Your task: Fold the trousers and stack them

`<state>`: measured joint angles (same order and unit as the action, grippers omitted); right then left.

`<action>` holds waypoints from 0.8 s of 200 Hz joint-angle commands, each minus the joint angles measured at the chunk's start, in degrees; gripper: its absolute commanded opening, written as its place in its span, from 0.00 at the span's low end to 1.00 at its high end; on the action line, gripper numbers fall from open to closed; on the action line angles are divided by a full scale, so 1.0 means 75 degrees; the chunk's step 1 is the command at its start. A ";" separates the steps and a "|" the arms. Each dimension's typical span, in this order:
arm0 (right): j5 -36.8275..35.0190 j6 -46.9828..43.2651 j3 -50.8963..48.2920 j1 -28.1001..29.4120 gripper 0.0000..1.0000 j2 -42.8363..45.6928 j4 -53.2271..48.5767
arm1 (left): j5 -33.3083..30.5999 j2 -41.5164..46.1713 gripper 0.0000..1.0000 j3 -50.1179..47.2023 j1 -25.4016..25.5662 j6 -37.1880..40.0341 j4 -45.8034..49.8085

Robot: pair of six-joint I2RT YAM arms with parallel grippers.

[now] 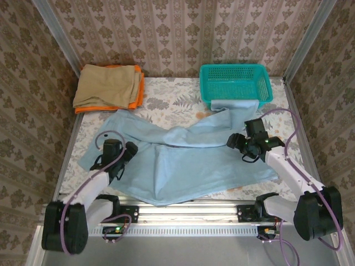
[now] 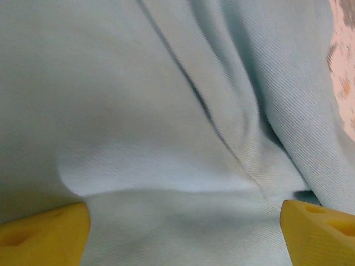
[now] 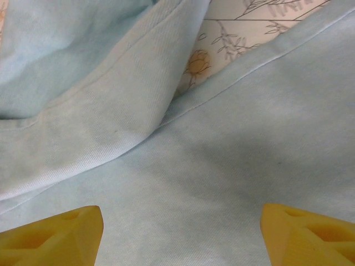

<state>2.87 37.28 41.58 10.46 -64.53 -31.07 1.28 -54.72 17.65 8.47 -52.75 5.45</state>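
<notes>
1. On the floral table [image 1: 172, 102], the trousers [image 1: 183, 160] lie spread wide, from near the left edge to near the right edge.
2. Their near hem reaches the table's front edge. The cloth is loose and creased, not folded flat.
3. One pale-blue end runs up to the teal basket [image 1: 236, 83] at back right and hangs against its front wall.
4. Left gripper [image 1: 121, 160] sits low over the left part of the trousers, pointing down at the cloth.
5. Left wrist view: the gripper [image 2: 183, 233] has its yellow fingers [image 2: 44, 238] far apart at the frame corners. Only trouser cloth [image 2: 166, 111] lies below, with a seam running diagonally, and nothing is pinched. A sliver of table [image 2: 345, 83] shows at the right edge.
6. Right gripper [image 1: 247, 149] is over the right part of the trousers, just in front of the basket.
7. Right wrist view: the gripper [image 3: 180, 233] also has its fingers [image 3: 308, 233] spread wide, with flat cloth [image 3: 222, 166] under them and no grip. A folded-over hem sits up left, and a wedge of table print [image 3: 233, 33] shows past it.
8. Back left, well apart from the trousers' bulk, a tan cloth [image 1: 108, 86] lies folded on an orange cloth [image 1: 137, 102].
</notes>
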 commanded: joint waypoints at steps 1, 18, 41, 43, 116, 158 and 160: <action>0.0128 -0.0147 0.0233 -0.0070 0.76 0.0100 -0.0371 | -0.0005 0.0250 0.89 0.0100 -0.0511 0.0449 0.1092; 0.0065 -0.0170 0.0244 -0.0071 0.76 0.0019 -0.0344 | 0.0301 -0.0182 0.87 0.0468 -0.0615 0.0615 0.1037; 0.0010 -0.0142 0.0231 -0.0085 0.74 -0.0357 -0.0007 | 0.0696 -0.0502 0.86 0.0842 -0.0427 0.0659 0.0723; 0.0032 -0.0136 0.0235 -0.0083 0.73 -0.0412 0.0111 | 0.0697 -0.0522 0.86 0.0895 -0.0379 0.0667 0.0705; -0.0408 -0.0576 0.1206 0.0384 0.53 -0.1570 0.0418 | 0.1003 -0.1237 0.86 0.1760 0.0394 0.1002 0.0379; -0.0229 -0.1048 0.3375 0.1599 0.61 -0.2705 0.0667 | 0.1124 -0.0982 0.87 0.1615 0.0382 0.0978 0.0311; -0.0183 -0.1072 0.3471 0.1613 0.61 -0.2845 0.0737 | 0.1138 -0.0964 0.87 0.1601 0.0376 0.0967 0.0300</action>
<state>-0.14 32.47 60.47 20.27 -78.76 -29.02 8.19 -63.53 30.50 11.18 -46.44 8.34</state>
